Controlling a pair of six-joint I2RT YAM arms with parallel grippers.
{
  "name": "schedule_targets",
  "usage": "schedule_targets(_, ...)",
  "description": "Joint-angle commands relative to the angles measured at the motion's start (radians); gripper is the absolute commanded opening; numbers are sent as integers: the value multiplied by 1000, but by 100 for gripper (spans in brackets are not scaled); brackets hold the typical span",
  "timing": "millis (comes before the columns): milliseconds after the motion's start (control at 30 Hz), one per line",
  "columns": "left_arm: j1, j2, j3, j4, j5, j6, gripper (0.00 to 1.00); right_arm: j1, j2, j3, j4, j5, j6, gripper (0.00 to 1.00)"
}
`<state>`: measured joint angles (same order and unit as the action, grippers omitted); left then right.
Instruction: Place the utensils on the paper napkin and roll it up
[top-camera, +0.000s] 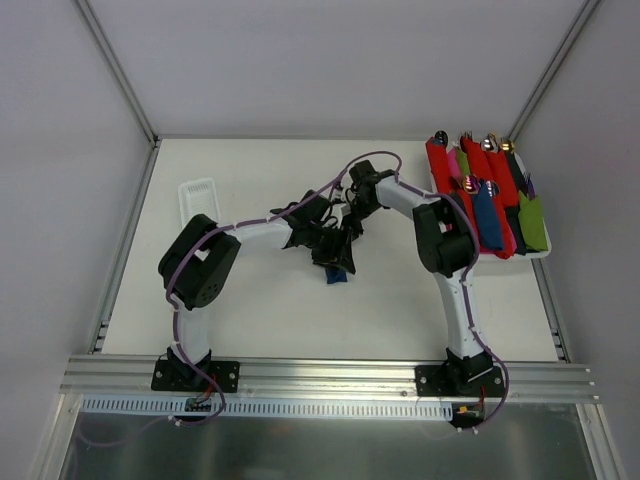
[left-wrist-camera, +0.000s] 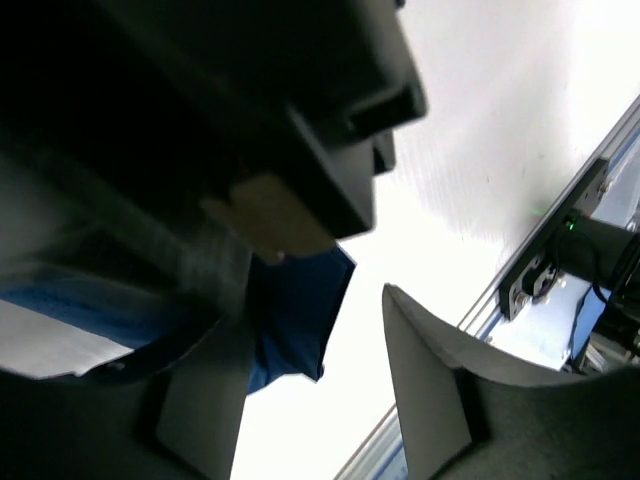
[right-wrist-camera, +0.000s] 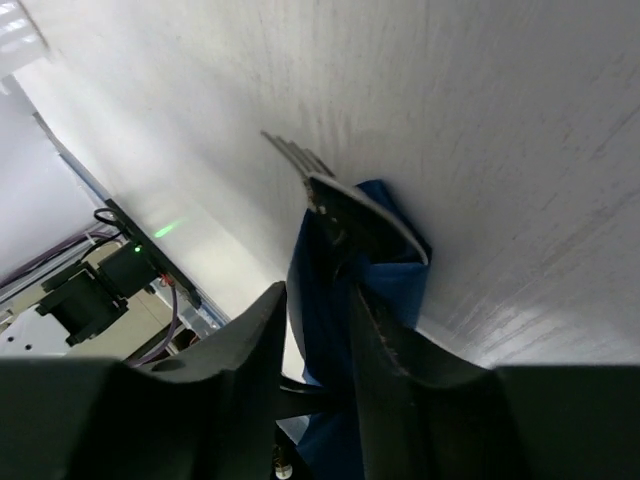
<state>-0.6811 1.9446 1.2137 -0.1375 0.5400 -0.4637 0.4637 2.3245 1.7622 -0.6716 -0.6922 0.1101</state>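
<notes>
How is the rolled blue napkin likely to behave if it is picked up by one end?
The paper napkin looks thin and creased, so it would probably sag and unroll unless pinched. Tines of the utensils poke from its end, so they may stiffen it yet could slide out if tipped. It likely weighs little.

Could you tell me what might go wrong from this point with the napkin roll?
The fork tines poke out of the paper napkin; the cutlery could slip out if the roll is tilted. The left gripper stands open at the roll, and its end looks loosely folded, so it may unfurl. The right gripper is close by; they might collide.
</notes>
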Motion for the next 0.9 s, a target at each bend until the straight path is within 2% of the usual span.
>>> schedule_targets(0, -8, 51, -39, -47, -78, 22, 55, -46, -30, 39, -13, 14, -38, 38)
schedule_targets(67, -5, 56, -36, -53, -74, 26, 58, -83, -39, 43, -13, -24, -46, 45)
schedule_targets(100, -3, 60, -34, -60, -69, 26, 59, -94, -45, 43, -14, -39, -50, 52)
schedule_targets(167, -2, 80, -19, -74, -61, 34, 61, -114, -51, 62, -70, -75, -96, 57)
schedule_targets(267, -1, 93, -8, -94, -55, 43, 64, -111, -60, 80, -176, -79, -171, 57)
schedule_targets(400, -1, 99, 7, -103, -51, 57, 66, -99, -88, 30, -230, -18, -246, 55)
schedule_targets(633, -1, 116, 30, -132, -61, 74, 66, -80, -82, -1, -272, -30, -259, 55)
schedule_targets(800, -1, 123, 40, -160, -80, 83, 62, -73, -88, -7, -307, -18, -288, 51)
schedule_targets(867, -1, 126, 46, -169, -92, 89, 55, -71, -90, -12, -310, -32, -300, 47)
